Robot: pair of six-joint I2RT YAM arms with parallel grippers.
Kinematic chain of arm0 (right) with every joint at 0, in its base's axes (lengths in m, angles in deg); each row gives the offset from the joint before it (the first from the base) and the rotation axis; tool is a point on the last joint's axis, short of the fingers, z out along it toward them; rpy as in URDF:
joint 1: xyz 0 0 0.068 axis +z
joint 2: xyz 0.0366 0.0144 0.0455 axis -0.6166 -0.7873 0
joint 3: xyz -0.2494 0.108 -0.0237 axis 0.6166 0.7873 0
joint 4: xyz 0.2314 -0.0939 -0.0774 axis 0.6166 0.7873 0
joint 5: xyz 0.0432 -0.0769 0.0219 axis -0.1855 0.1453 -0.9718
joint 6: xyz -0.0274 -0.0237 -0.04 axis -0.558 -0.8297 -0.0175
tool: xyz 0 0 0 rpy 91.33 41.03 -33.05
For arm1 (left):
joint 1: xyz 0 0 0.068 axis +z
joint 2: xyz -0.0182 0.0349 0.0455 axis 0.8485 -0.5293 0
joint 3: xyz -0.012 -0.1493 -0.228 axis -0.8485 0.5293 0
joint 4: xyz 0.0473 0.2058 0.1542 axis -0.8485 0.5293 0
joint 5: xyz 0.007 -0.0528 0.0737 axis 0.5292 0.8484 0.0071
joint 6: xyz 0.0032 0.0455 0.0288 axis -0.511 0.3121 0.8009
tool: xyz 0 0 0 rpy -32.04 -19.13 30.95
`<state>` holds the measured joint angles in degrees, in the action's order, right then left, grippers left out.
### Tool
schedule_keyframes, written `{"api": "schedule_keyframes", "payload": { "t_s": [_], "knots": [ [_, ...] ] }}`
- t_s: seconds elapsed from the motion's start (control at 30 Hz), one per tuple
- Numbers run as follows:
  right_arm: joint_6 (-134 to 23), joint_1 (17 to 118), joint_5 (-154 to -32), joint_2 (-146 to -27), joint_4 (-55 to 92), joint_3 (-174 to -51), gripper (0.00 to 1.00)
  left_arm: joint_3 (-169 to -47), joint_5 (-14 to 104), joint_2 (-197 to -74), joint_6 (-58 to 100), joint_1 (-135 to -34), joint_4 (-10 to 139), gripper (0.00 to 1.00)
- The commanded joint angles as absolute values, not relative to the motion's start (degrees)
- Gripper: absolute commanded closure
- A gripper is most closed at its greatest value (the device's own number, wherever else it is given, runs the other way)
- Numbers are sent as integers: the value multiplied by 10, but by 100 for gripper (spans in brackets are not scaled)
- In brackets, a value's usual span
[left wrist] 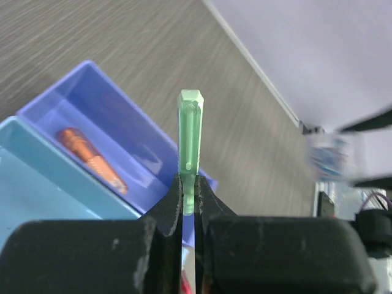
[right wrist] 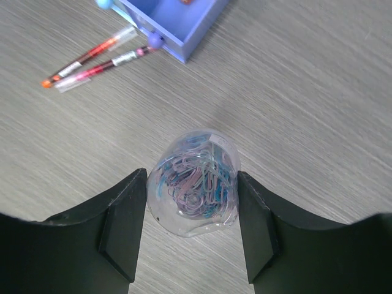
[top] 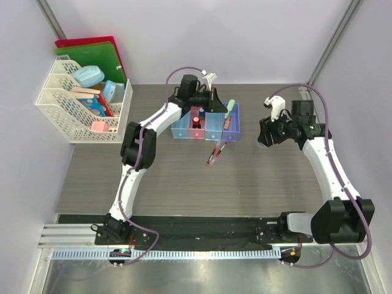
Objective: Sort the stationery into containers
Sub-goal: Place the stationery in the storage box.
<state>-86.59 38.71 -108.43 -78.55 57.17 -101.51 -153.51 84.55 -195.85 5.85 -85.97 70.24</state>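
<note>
The containers (top: 184, 132) are a row of four joined bins at mid-table. My left gripper (top: 215, 103) hovers over the row's right end, shut on a slim green piece (left wrist: 189, 131) that sticks out past the fingertips. In the left wrist view that gripper (left wrist: 189, 182) is above the purple bin (left wrist: 116, 116), where an orange marker (left wrist: 92, 158) lies. Right of the row, my right gripper (right wrist: 192, 179) is shut on a clear lump (right wrist: 195, 180) full of coloured paper clips, pads against both its sides. Two red-and-black pens (top: 215, 153) lie just in front of the bins.
A white lattice rack (top: 79, 109) with boxes stands at the back left, with green and red folders (top: 92, 52) behind it. Two small round knobs are fixed on the fronts of the bins. White walls close in the table on three sides.
</note>
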Motion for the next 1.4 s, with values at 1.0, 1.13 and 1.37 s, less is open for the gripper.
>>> {"api": "schedule_keyframes", "payload": {
  "t_s": [1.0,1.13,1.37],
  "knots": [
    [-803,389,-1324,-729,548,-1077,82,-1455,814,-1839,373,-871,807,54],
    [-770,389,-1379,-759,533,-1101,82,-1267,686,-1723,551,-923,807,45],
    [-715,369,-1496,-820,533,-1162,82,-1031,602,-1555,592,-986,710,41]
  ]
}}
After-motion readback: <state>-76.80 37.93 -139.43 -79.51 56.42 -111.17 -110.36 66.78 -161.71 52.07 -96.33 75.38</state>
